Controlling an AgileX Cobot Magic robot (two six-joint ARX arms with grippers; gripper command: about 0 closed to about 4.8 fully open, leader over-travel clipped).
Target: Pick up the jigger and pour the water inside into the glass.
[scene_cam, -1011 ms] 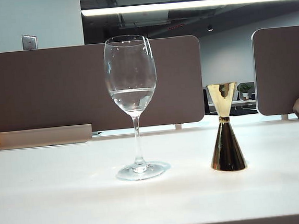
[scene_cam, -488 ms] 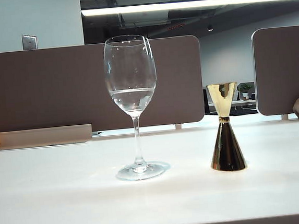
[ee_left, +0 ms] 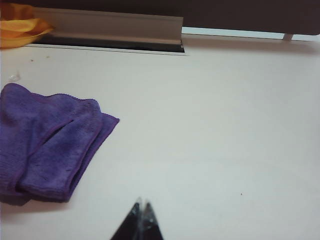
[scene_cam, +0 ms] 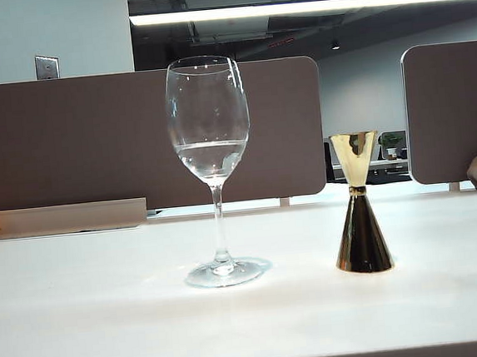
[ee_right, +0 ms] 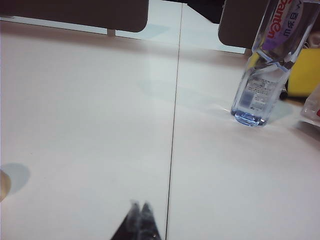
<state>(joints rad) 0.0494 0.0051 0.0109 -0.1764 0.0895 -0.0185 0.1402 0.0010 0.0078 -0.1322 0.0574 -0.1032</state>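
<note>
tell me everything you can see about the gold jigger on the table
The jigger is a shiny gold metal measuring cup shaped like an hourglass: a smaller cone on top, a narrow waist, a taller, darker-looking cone below. It stands upright on the white table, to the right of the glass and apart from it. No gripper touches it. Whether it holds water cannot be seen.

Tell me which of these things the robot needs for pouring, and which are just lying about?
Needed:
- jigger, upright on the table
- glass, already holding some water
- left gripper and right gripper, both shut, holding nothing

Lying about:
- purple cloth
- plastic bottle
- orange object
</note>
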